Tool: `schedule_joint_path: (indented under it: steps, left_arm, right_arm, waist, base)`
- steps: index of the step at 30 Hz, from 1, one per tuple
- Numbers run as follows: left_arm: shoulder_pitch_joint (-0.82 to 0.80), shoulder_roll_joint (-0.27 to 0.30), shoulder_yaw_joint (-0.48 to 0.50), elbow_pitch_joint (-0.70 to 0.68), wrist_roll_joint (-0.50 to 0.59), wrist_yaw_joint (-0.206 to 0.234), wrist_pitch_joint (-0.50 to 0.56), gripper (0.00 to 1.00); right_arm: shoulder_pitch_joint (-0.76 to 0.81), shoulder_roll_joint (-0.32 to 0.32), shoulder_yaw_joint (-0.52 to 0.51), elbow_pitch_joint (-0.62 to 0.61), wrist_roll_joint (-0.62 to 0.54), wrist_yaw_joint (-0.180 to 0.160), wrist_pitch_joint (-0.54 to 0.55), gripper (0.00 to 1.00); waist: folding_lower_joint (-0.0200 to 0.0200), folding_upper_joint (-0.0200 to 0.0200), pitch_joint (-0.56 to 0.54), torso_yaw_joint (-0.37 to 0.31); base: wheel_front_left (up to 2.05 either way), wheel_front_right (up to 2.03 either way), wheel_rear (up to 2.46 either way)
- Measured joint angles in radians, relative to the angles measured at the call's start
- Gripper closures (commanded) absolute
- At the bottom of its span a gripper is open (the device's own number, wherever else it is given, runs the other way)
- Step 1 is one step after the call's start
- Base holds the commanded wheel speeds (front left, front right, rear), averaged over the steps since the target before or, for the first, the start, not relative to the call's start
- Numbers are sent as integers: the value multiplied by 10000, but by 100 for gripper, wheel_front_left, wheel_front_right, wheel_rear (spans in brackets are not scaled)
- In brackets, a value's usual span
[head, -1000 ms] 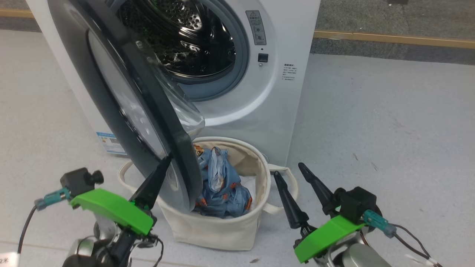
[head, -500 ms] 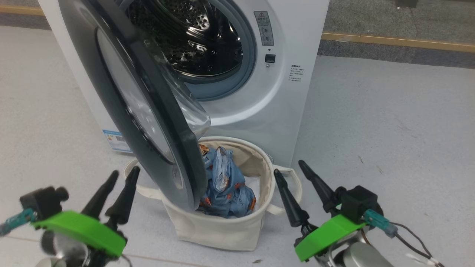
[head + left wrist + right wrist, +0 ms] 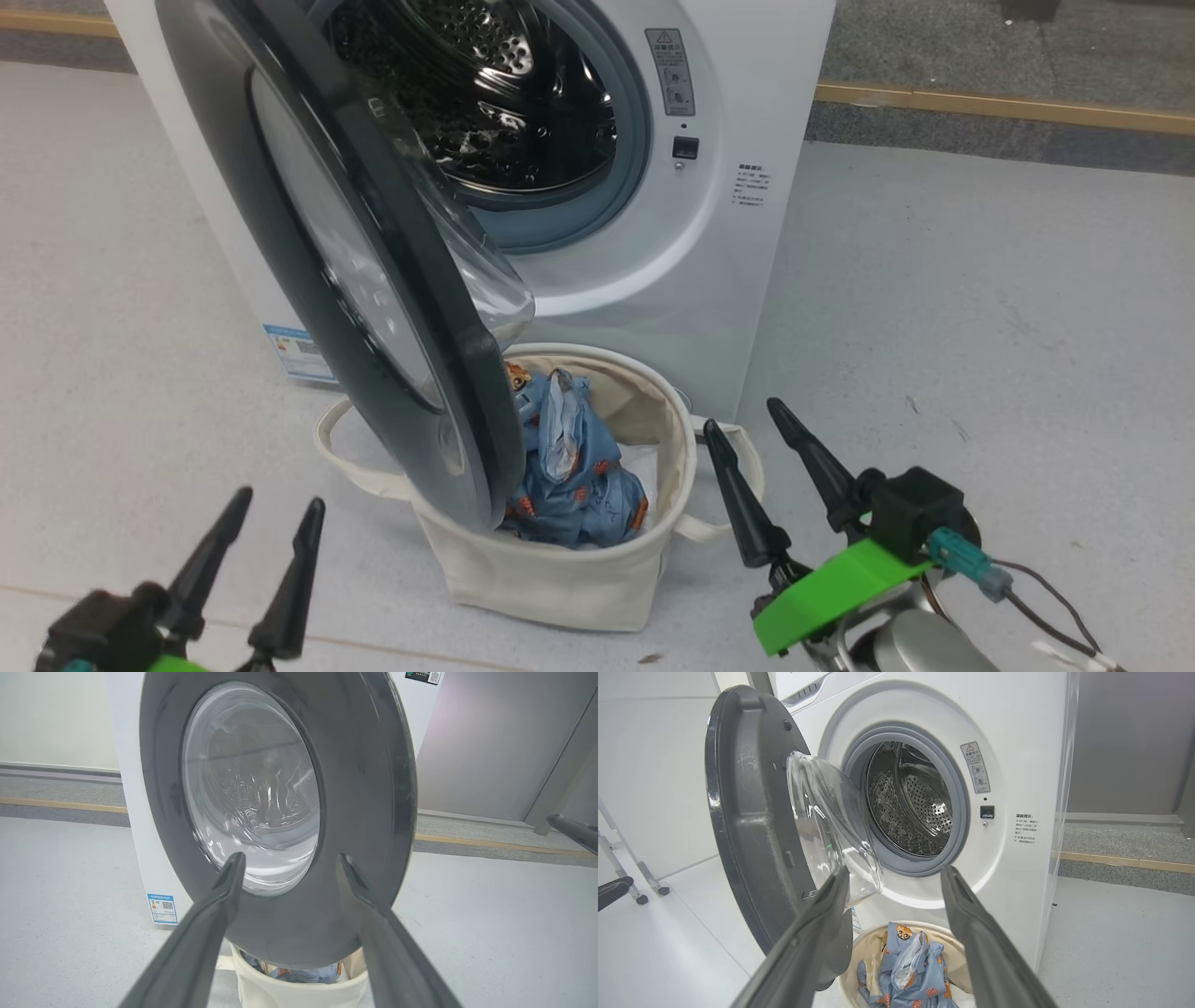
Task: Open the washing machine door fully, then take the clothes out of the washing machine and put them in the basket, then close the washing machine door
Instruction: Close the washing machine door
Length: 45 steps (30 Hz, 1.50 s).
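The left gripper [image 3: 280, 501], lower left of the head view, and the right gripper [image 3: 744, 416], lower right, are seen spread apart and empty. Between them, light-blue printed clothes [image 3: 579, 467] are piled in a round cream canvas basket [image 3: 551, 579], overhung by the open black-rimmed glass door [image 3: 420, 308] of the white front-loading washing machine [image 3: 738, 112].

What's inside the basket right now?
The basket holds the blue printed clothes over a white liner. The washing machine door hangs over its left side, hiding whatever lies there.
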Motion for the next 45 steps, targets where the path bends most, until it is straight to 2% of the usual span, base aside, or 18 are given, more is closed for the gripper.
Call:
schedule_joint_path:
  steps: [15, 16, 17, 18, 22, 26, 30, 35, 41, 45]
  left_arm:
    - [72, -92, -46, 217, 35, 0, -245, 0]
    - [71, -102, -46, 219, 35, 0, -290, 0]
    - [71, -102, -46, 219, 35, 0, -290, 0]
    - [67, -109, -46, 219, 35, 0, -313, 0]
    - [34, -125, -23, 219, -6, 0, -313, 0]
    - [-66, -157, 8, 236, -86, 6, -314, 0]
    - [-161, -247, -42, 341, -130, 4, -314, 0]
    - [-287, -309, -180, 499, -171, 4, -314, 0]
    - [-368, -372, -332, 667, -173, 4, -314, 0]
    - [-418, -380, -472, 688, -173, 2, -311, 0]
  right_arm:
    - [76, 0, -46, -136, -52, 0, 13, 0]
    - [76, 0, -46, -180, -50, 0, 13, 16]
    - [76, 0, -46, -180, -50, 0, 13, 83]
    - [75, 0, -40, -242, -50, 0, 13, 100]
    - [57, 25, 104, -560, -44, 0, 12, 100]
    - [-80, 176, 1099, -591, 79, 0, 12, 100]
    - [-647, 437, 2307, 192, -88, 0, 27, 100]
    - [-1476, 704, 3131, 1488, 54, 0, 23, 100]
    - [-2151, 754, 3856, 2257, 1139, 0, 10, 100]
    - [-2476, 752, 3862, 2454, 1515, 0, 8, 100]
  waist:
    - [0, 0, 153, 165]
    - [0, 0, 158, 175]
    - [0, 0, 158, 175]
    - [0, 0, 163, 185]
    - [0, 0, 189, 245]
    - [0, 0, 220, 380]
    - [0, 0, 242, 613]
    - [0, 0, 207, 993]
    - [0, 0, 105, 1514]
    - [0, 0, 59, 1824]
  base:
    - [0, 0, 0]
    - [0, 0, 0]
    - [0, 0, 0]
    - [0, 0, 0]
    - [0, 0, 0]
    - [0, 0, 0]
    - [0, 0, 0]
    - [0, 0, 0]
    - [0, 0, 0]
    - [0, 0, 0]
